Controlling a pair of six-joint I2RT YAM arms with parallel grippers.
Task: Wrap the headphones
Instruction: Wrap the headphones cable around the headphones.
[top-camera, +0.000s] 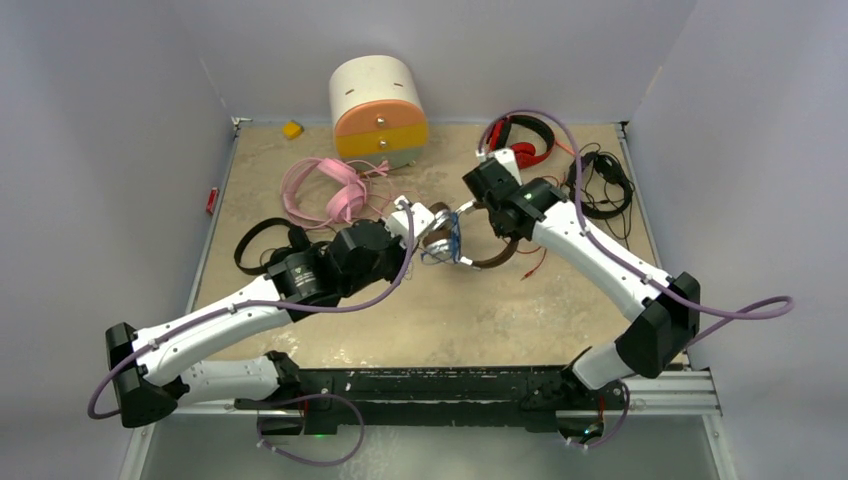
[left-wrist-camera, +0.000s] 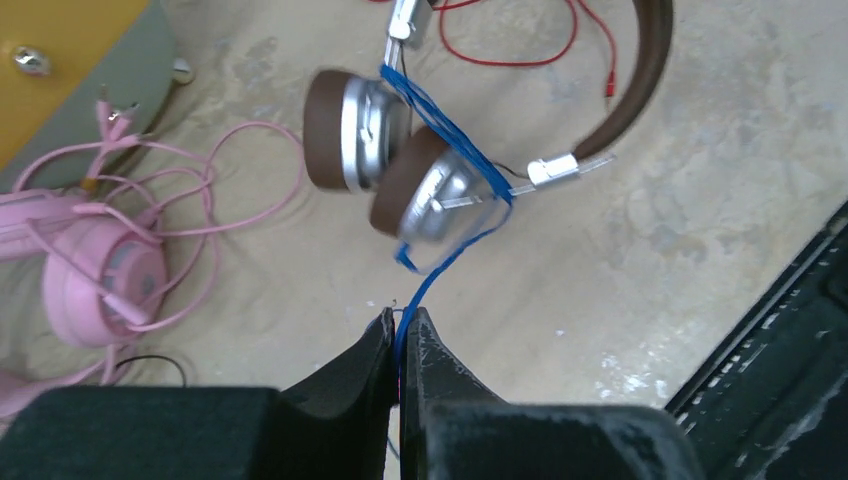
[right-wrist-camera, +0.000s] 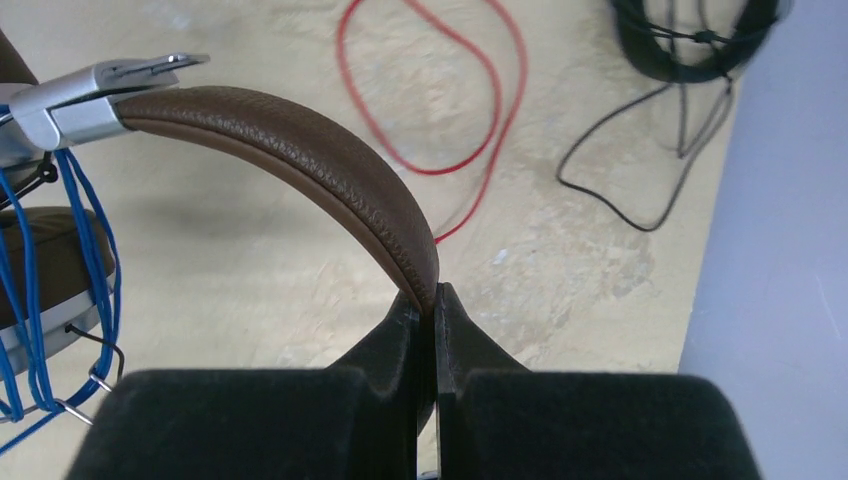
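Pinching blue cable (left-wrist-camera: 452, 137) w/ L gripper (left-wrist-camera: 400, 322), jaws closed, to wind it. R gripper (right-wrist-camera: 426, 300) clamps brown headphones (right-wrist-camera: 300, 150) steady.

Robotics lab test cell. Plain pale panel walls (top-camera: 100, 80) box in a beige tabletop (top-camera: 450, 310). Left arm (top-camera: 215, 328) and right arm (top-camera: 590, 245) bolted to a metal rail (top-camera: 450, 381) at the near edge. Purple cabling (top-camera: 745, 310) loops loose.

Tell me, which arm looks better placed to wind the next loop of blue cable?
Left, probably. The left end effector is shut on the blue cable, which loops round the ear cups. The right end effector is shut on the band of the brown headphones, steadying them.
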